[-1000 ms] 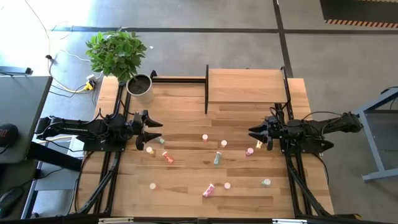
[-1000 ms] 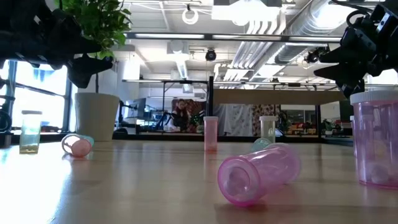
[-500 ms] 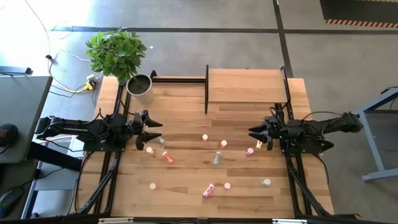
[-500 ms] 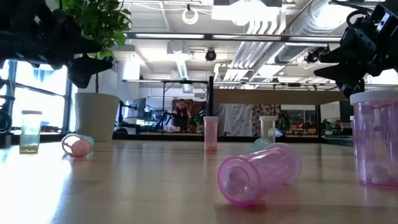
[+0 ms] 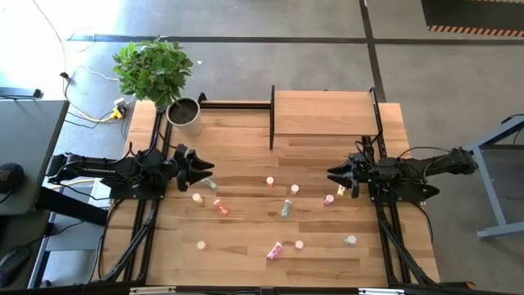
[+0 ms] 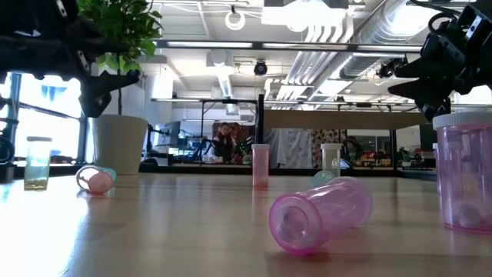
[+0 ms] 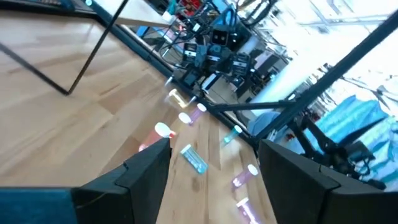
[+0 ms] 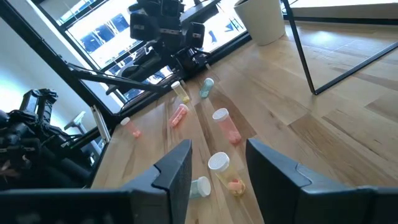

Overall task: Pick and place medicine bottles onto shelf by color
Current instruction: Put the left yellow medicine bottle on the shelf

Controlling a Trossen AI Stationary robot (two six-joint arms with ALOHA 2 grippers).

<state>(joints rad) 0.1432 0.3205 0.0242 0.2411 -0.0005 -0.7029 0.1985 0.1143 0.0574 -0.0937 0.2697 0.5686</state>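
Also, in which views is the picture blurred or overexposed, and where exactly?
Low view: the lying pink bottle close to the lens is soft, and the window at left is very bright. Left wrist view: the whole picture is smeared, and the windows are blown out white. High view: blown out white on the floor at top left, but sharp all over, with the shelf plain.

Pale striped wooden plank worktop [image 5: 246, 221]; light-wood shelf [image 5: 323, 112] edged by a thin black upright panel [image 5: 272, 117]. Small pastel pink, orange-red, yellow and pale green medicine bottles [image 5: 284, 210] lie scattered. Leafy green plant [image 5: 153, 70] in a white pot [image 5: 185, 116]. Both arms are black.
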